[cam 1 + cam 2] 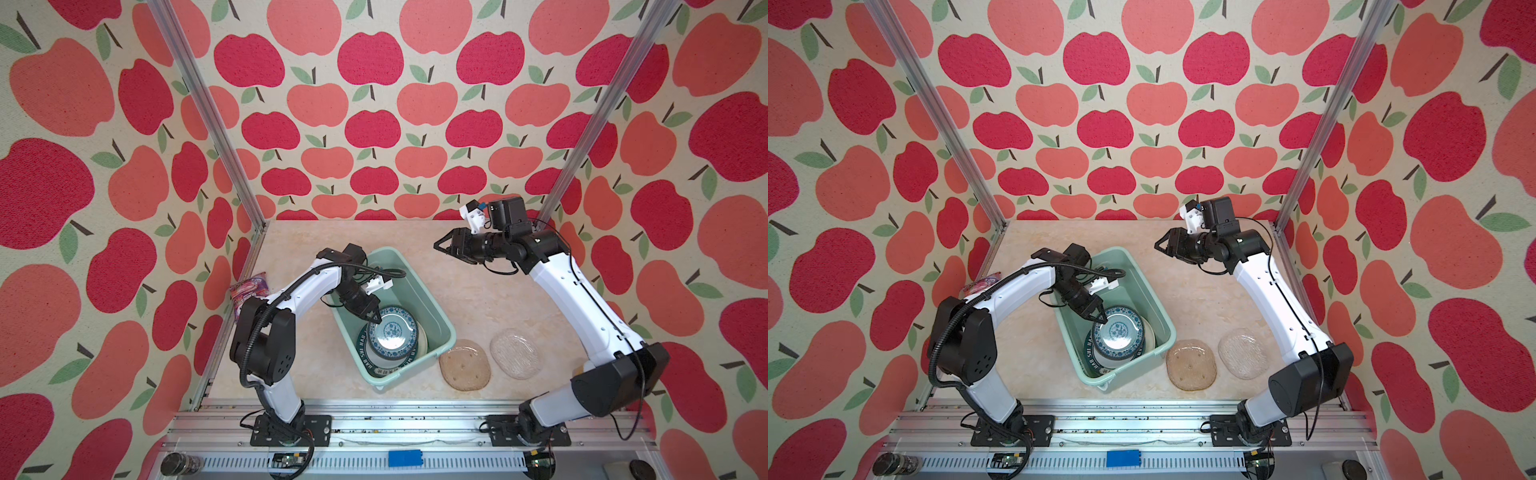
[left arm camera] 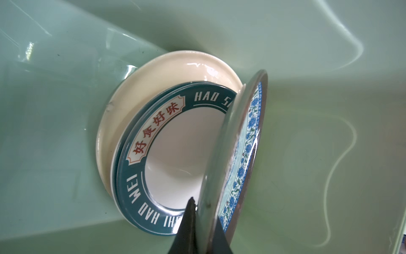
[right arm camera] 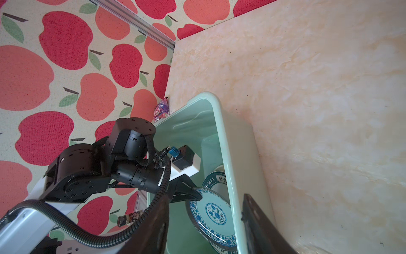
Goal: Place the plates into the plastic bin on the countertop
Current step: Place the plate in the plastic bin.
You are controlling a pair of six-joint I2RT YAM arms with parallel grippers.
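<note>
The left gripper (image 1: 372, 319) reaches down into the plastic bin (image 1: 434, 309) and pinches the rim of the teal floral plate (image 1: 392, 332) on the side nearest its arm. In the left wrist view its two dark fingers (image 2: 188, 228) press on either side of that rim. The plate hangs tilted from the grip, its free edge over a lettered plate (image 1: 365, 357). That plate rests on a cream plate (image 2: 153, 74) at the end of the bin nearer the robot. The right gripper (image 1: 439, 246) hovers well apart, over the far countertop (image 1: 469, 291), its jaws spread and holding nothing. The tan squarish plate (image 1: 464, 365) and the clear glass plate (image 1: 515, 353) lie side by side on the countertop, just beside the bin on its right.
</note>
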